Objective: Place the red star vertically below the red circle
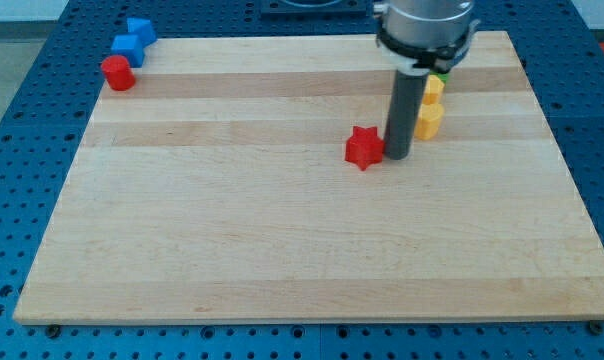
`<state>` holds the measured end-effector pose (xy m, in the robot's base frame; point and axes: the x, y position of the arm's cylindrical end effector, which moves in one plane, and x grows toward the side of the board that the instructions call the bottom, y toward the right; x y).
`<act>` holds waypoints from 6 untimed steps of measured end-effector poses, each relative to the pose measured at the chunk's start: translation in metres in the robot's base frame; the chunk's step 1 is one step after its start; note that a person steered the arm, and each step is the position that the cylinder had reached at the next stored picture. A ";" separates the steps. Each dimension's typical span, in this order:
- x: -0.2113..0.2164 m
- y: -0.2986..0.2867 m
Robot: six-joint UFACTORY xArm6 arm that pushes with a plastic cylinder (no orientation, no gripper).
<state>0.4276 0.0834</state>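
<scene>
- Red star (pixel 363 148) lies a little right of the board's middle, in the upper half, touching or all but touching my tip (pixel 397 157) on the star's right side.
- My tip is the lower end of a straight dark rod; it has no fingers to spread or press together, and it holds nothing, only resting on the wood beside the star.
- Just to the view's right of the rod stand two yellow blocks: one yellow block (pixel 429 121) close beside the rod, another yellow block (pixel 434 88) above it, their shapes partly hidden.
- A sliver of a green block (pixel 439 74) shows above them, under the arm's housing.
- Red circle (pixel 117 73) sits far off at the wooden board's (pixel 282 250) upper-left corner, well apart from the star.
- Two blue blocks (pixel 133 40) lie touching one another just above the red circle, at the board's edge.
</scene>
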 end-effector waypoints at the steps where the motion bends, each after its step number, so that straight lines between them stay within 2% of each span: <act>1: -0.007 -0.073; 2: 0.008 -0.170; 3: 0.037 -0.193; 4: 0.013 -0.273; 6: -0.068 -0.317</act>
<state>0.3592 -0.2335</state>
